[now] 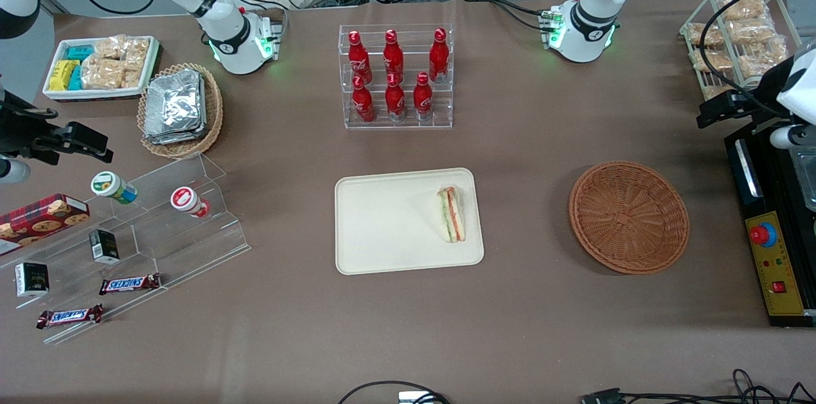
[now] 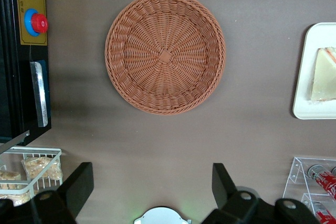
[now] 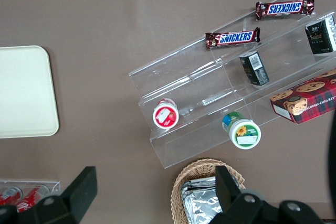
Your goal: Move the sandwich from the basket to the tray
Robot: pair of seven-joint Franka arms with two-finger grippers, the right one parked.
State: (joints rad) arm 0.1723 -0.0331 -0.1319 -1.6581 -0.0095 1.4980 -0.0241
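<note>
The sandwich (image 1: 451,215) lies on the cream tray (image 1: 382,225), near the tray's edge that faces the basket; its edge also shows in the left wrist view (image 2: 323,77) on the tray (image 2: 303,100). The reddish-brown wicker basket (image 1: 628,217) (image 2: 165,53) stands with nothing in it, beside the tray toward the working arm's end. My left gripper (image 1: 723,108) (image 2: 151,182) hovers high over the table at the working arm's end, farther from the front camera than the basket. It is open, with nothing between its fingers.
A black control box with a red button (image 1: 763,235) sits at the table's working-arm end, next to a wire rack of bagged snacks (image 1: 739,34). A clear rack of red bottles (image 1: 395,76) stands farther back than the tray. An acrylic stand with snacks (image 1: 127,245), a tan basket of foil packets (image 1: 178,108) and a white bin (image 1: 102,66) lie toward the parked arm's end.
</note>
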